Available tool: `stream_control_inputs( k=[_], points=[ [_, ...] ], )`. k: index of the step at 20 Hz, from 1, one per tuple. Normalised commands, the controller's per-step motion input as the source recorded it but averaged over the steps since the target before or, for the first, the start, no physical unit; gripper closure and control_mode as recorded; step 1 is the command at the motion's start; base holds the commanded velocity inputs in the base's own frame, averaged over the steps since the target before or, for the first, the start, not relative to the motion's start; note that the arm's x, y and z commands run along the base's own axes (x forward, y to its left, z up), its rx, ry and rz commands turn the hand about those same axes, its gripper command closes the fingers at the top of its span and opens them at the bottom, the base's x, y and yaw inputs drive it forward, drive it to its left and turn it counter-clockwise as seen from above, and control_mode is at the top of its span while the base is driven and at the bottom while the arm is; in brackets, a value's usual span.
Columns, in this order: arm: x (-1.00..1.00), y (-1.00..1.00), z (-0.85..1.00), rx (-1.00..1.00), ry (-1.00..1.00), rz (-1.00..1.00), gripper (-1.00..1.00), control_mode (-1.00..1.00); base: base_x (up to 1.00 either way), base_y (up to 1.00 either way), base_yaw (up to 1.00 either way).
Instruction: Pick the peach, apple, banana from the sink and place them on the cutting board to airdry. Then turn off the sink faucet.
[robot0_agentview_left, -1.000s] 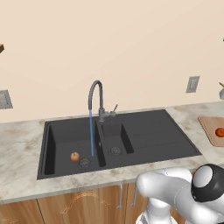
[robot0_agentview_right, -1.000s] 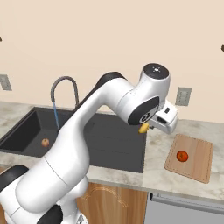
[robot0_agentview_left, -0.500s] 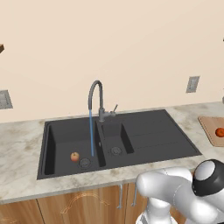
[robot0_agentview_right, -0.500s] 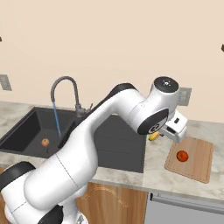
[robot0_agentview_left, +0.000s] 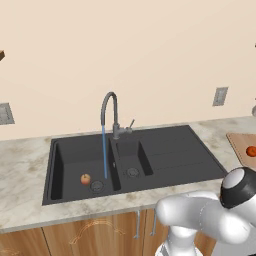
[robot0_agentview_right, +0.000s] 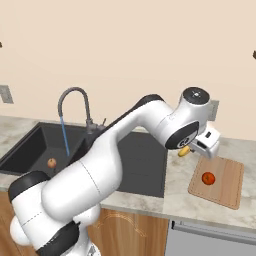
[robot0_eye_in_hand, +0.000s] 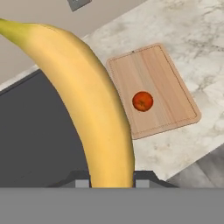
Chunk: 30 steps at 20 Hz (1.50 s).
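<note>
The tool (robot0_agentview_right: 192, 149) is clenched on the banana (robot0_eye_in_hand: 89, 109), nearly closed around it, and hangs above the counter (robot0_agentview_right: 175, 192) at the near-left edge of the cutting board (robot0_agentview_right: 226, 186). A red-orange round fruit (robot0_agentview_right: 208, 178) lies on the board. Another fruit (robot0_agentview_left: 85, 178) sits in the large basin of the sink (robot0_agentview_left: 165, 150), beside the blue stream from the sink faucet (robot0_agentview_left: 111, 112).

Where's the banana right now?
Held in the gripper, the banana hangs above the counter just left of the cutting board in the right base view.
</note>
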Motion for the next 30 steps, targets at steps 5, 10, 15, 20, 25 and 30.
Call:
stream_control_inputs(
  k=[5,10,15,20,25,30],
  points=[
    [0.39,-0.14,-0.11,0.0,0.0,-0.03,1.0,-1.0,0.0,0.0,0.0],
    [0.31,-0.21,-0.11,0.0,0.0,-0.01,1.0,-1.0,0.0,0.0,0.0],
    [0.07,-0.3,-0.03,0.0,0.0,0.0,1.0,-1.0,0.0,0.0,0.0],
    [0.0,-0.14,-0.08,0.01,0.0,0.01,1.0,-1.0,0.0,0.0,0.0],
    [0.0,-0.03,-0.27,0.0,0.05,0.07,1.0,-1.0,0.0,0.0,0.0],
    [0.0,0.0,-0.32,0.0,0.05,0.11,1.0,-1.0,0.0,0.0,0.0]
  ],
)
